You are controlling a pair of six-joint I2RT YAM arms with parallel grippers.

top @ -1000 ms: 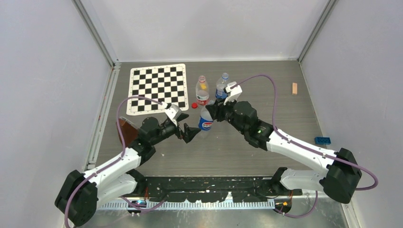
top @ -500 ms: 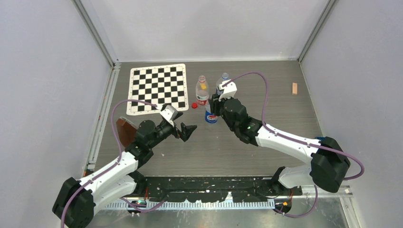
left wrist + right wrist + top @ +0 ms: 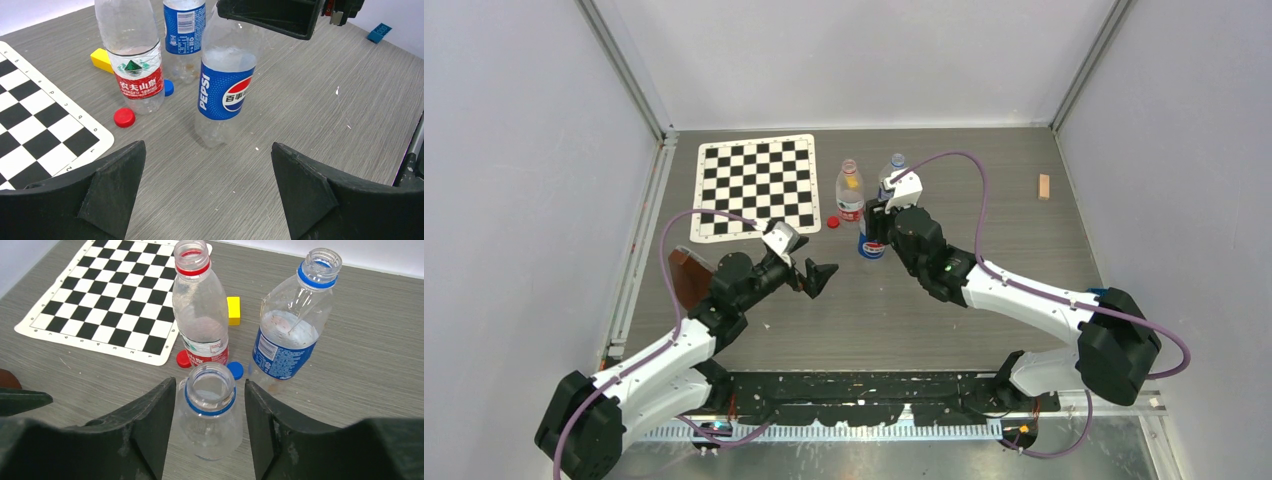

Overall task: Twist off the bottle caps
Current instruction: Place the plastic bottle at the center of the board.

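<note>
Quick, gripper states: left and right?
Left gripper: open, holding nothing.
Right gripper: open, fingers straddling the uncapped Pepsi bottle at its neck, not clamped on it.

Three clear plastic bottles stand on the table (image 3: 944, 330): one red-and-white-label bottle (image 3: 200, 315), one blue-label bottle (image 3: 287, 335) and one Pepsi bottle (image 3: 225, 90). Two loose caps lie beside them, one red cap (image 3: 124, 117) and one blue cap (image 3: 169, 87). I count one yellow block (image 3: 233, 310), one blue brick (image 3: 380, 32), one small wooden block (image 3: 1044, 186), one checkerboard mat (image 3: 759, 185) and one brown object (image 3: 689, 275) at the left edge. There are two robot arms, a left arm (image 3: 664, 350) and a right arm (image 3: 1034, 300).
</note>
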